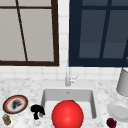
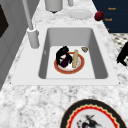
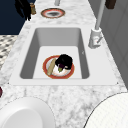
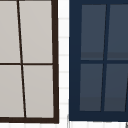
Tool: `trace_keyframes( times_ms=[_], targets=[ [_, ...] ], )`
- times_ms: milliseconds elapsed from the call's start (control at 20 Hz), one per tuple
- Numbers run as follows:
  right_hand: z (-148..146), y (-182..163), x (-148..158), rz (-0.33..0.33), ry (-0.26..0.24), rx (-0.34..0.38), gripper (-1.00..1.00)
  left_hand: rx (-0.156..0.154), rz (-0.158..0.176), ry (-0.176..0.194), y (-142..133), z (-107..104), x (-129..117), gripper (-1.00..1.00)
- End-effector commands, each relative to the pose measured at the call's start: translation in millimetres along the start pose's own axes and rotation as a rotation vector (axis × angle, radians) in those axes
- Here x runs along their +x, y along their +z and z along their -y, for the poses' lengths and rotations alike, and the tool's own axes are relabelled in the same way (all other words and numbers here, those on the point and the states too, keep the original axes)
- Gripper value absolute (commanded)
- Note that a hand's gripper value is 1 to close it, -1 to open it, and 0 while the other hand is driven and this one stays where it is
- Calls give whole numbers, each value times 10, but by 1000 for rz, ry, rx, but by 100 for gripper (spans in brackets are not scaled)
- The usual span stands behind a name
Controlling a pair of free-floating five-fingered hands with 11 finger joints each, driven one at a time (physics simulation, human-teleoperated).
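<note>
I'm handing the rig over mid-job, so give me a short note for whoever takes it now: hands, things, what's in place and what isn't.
Left hand: open, holds nothing, and hangs over the counter's front edge left of the sink, near the jar and the patterned plate.
Right hand: down in the sink, on the red-rimmed plate. Its grip is unclear.
In place: the red-rimmed plate lies flat on the sink floor with a tan stick across it.
Not in the sink: jar and patterned plate on the left counter, white plate and dark red fruit on the right.
</note>
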Motion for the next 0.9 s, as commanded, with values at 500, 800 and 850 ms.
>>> trace_keyframes(
  times_ms=[500,800,850],
  targets=[
    [492,-15,160,-12,110,458,-100,0,0,0,0,0,0,0],
    [435,418,262,-48,160,288,-100,0,0,0,0,0,0,0],
    [441,479,281,-50,160,262,-100,0,0,0,0,0,0,0]
  ],
)
